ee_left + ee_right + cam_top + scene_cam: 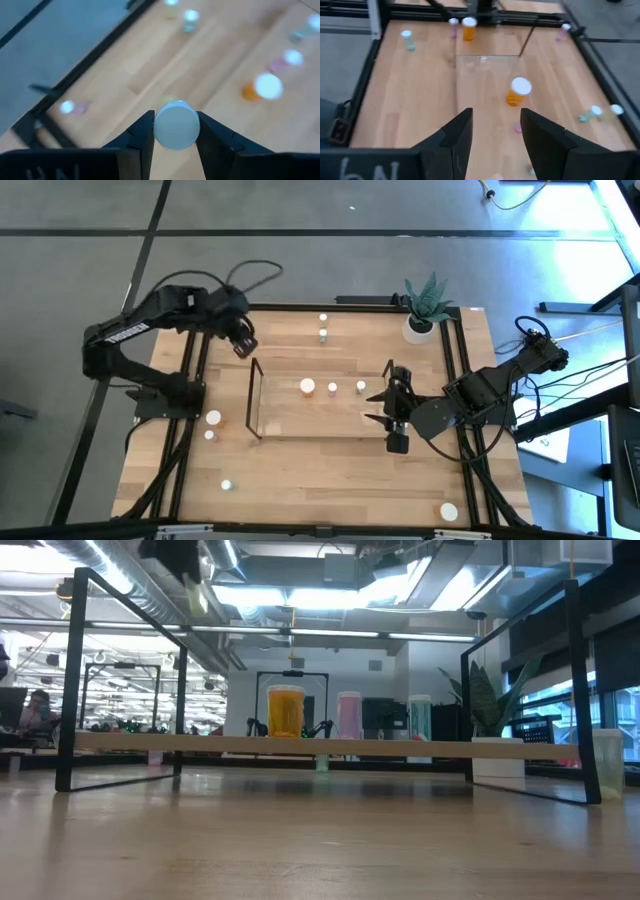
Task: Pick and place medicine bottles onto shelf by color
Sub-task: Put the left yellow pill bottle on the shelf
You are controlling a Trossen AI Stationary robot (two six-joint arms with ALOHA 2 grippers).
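The left hand is gripping a white-capped bottle above the table, beside the shelf; the narrow pinch risks slipping. The right hand is hanging open, empty.

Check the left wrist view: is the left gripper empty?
No, the left gripper holds a white-capped bottle between its fingers.

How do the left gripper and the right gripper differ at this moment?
The left gripper is shut on a white-capped bottle; the right gripper is open and holds nothing. In the high view, the left gripper is outside the shelf, the right one at its right end. Both have dark fingers.
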